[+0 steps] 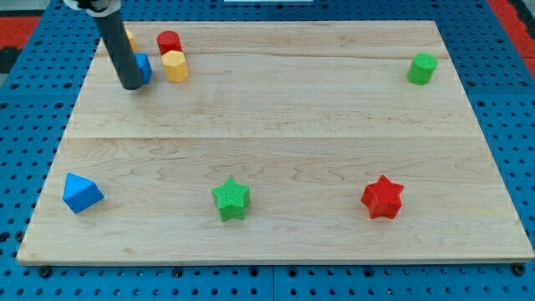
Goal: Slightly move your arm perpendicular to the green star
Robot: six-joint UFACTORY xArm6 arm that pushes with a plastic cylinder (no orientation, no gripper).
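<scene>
The green star (231, 199) lies near the view's bottom, a little left of centre, on the wooden board (276, 109). My tip (132, 84) rests on the board at the view's top left, far from the star, up and to its left. The tip touches or nearly touches a blue block (144, 67), which the rod partly hides. A yellow block (175, 66) and a red block (169, 42) sit just right of the tip. Another yellow block (129, 38) peeks out behind the rod.
A blue triangular block (81, 193) lies at the bottom left. A red star (382, 197) lies at the bottom right. A green cylinder-like block (422, 68) stands at the top right. Blue pegboard (33, 100) surrounds the board.
</scene>
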